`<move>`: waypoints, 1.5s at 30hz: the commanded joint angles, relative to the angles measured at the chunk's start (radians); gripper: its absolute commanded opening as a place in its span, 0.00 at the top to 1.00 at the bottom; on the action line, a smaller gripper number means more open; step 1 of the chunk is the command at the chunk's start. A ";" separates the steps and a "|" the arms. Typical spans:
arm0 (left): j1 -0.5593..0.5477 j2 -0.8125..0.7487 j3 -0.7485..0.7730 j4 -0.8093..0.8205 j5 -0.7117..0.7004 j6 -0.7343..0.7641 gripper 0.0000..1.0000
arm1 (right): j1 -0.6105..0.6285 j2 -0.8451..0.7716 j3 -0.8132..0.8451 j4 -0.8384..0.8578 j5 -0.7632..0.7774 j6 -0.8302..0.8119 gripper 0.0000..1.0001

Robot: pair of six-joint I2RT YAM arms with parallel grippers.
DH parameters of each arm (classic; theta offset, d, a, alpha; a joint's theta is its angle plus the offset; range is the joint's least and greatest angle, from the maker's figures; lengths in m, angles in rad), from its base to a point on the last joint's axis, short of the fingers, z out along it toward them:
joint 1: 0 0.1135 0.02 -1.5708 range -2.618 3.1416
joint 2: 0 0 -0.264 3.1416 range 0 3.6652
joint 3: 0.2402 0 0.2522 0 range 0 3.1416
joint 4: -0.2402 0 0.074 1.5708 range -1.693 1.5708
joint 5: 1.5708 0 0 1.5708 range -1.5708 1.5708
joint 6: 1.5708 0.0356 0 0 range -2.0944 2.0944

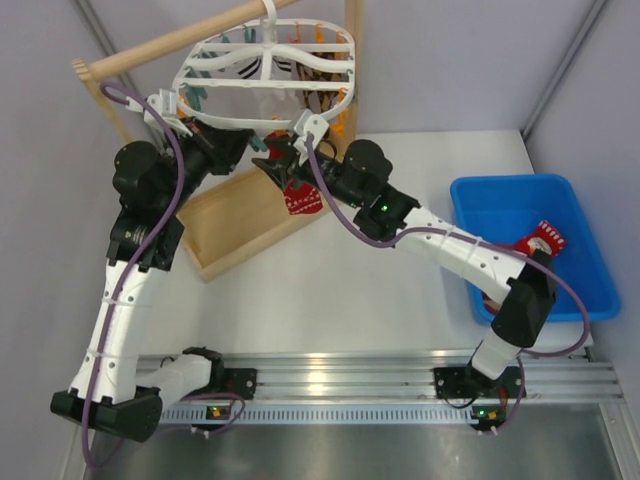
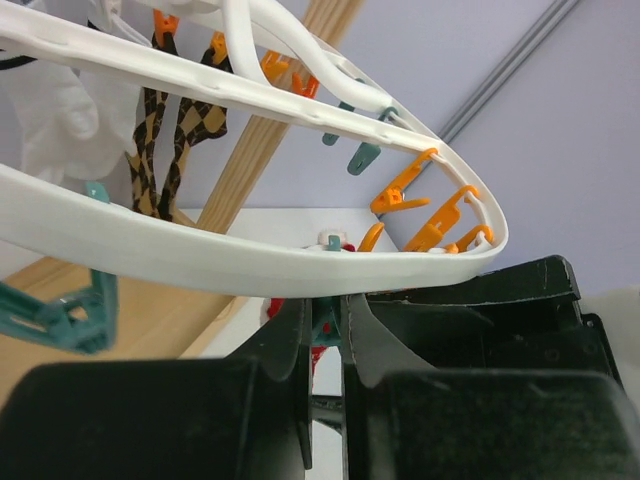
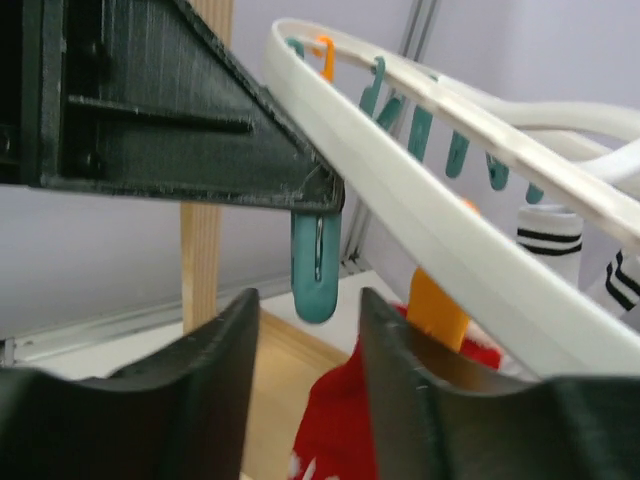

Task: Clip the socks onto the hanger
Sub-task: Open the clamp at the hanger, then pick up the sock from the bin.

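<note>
The white oval hanger (image 1: 262, 72) hangs from the wooden rod, and its rim fills the left wrist view (image 2: 200, 262) and the right wrist view (image 3: 450, 240). My left gripper (image 2: 325, 318) is under the near rim, shut on a teal clip (image 2: 330, 322). My right gripper (image 3: 310, 312) is open just below that rim, and a teal clip (image 3: 316, 268) hangs above the gap between its fingers. A red sock with white pattern (image 3: 345, 430) hangs beyond it under an orange clip (image 3: 437, 305). The sock also shows in the top view (image 1: 300, 198). More red socks (image 1: 545, 238) lie in the blue bin.
The wooden rack's tray (image 1: 235, 228) sits under the hanger, with its post (image 3: 200, 260) behind my right fingers. The blue bin (image 1: 500, 195) stands at the right. An argyle sock (image 2: 165, 140) and a white striped sock (image 3: 548, 232) hang on the hanger.
</note>
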 commanded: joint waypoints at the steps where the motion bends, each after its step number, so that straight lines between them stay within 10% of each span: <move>1: 0.008 -0.005 0.026 0.096 -0.053 -0.018 1.00 | 0.011 -0.070 -0.006 -0.063 -0.013 -0.029 0.50; 12: 0.005 -0.001 0.003 0.104 -0.018 -0.011 1.00 | -0.122 -0.285 -0.081 -0.571 -0.305 -0.076 0.00; 21: -0.004 -0.001 -0.007 0.105 -0.003 0.003 1.00 | -0.754 -0.366 -0.144 -1.055 -0.680 -0.190 0.00; 28: -0.006 -0.002 -0.016 0.101 -0.006 0.002 1.00 | -1.269 -0.317 -0.153 -1.156 -0.442 -0.119 0.00; 33: -0.007 -0.010 -0.027 0.099 -0.001 0.000 1.00 | -1.335 -0.323 -0.245 -1.027 0.027 -0.120 0.40; 45: -0.007 -0.019 -0.036 0.102 0.007 0.009 1.00 | -1.394 -0.243 -0.513 -0.806 0.209 -0.175 0.64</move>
